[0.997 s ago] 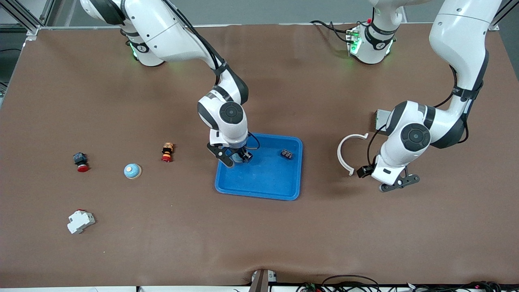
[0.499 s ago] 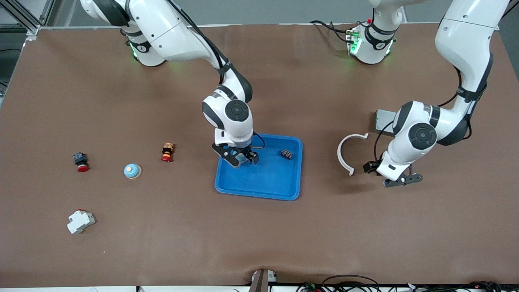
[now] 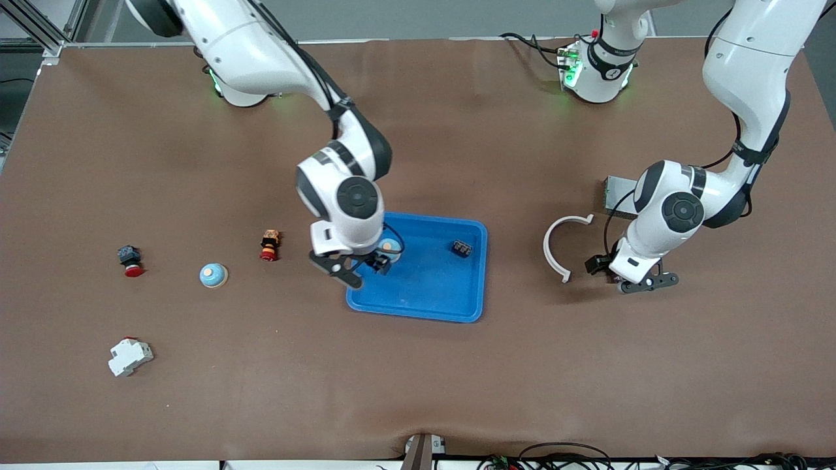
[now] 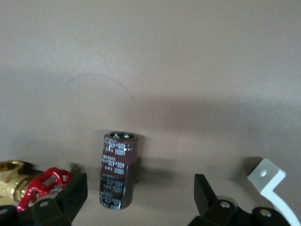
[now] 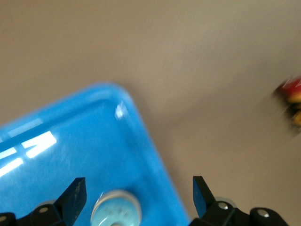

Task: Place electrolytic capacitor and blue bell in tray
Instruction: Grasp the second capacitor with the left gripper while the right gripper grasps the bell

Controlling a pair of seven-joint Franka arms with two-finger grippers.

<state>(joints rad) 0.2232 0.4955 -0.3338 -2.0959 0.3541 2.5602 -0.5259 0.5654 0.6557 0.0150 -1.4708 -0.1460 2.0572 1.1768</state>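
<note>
Brown table so far: one small round blue bell with a pale centre (image 3: pixel 390 247) already sits in the shallow bright-blue plastic tray (image 3: pixel 424 294), with the right gripper (image 3: pixel 356 267) hanging open over the tray's edge. Left to do is the dark cylindrical electrolytic capacitor (image 4: pixel 117 170), lying on its side on the table between the open fingers of the left gripper (image 3: pixel 643 282), not yet grabbed.

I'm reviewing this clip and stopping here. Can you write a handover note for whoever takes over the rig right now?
Right gripper: open, over the rim of the shallow bright-blue plastic tray, holding nothing.
Left gripper: open, low at the dark brown cylindrical electrolytic capacitor, which lies on its side on the table between the fingers, not gripped.
Done: a round light-blue bell sits in the tray, along with a small black part.
Left: grip the capacitor and carry it to the tray.
Note: a second blue bell lies on the table toward the right arm's end.
</note>
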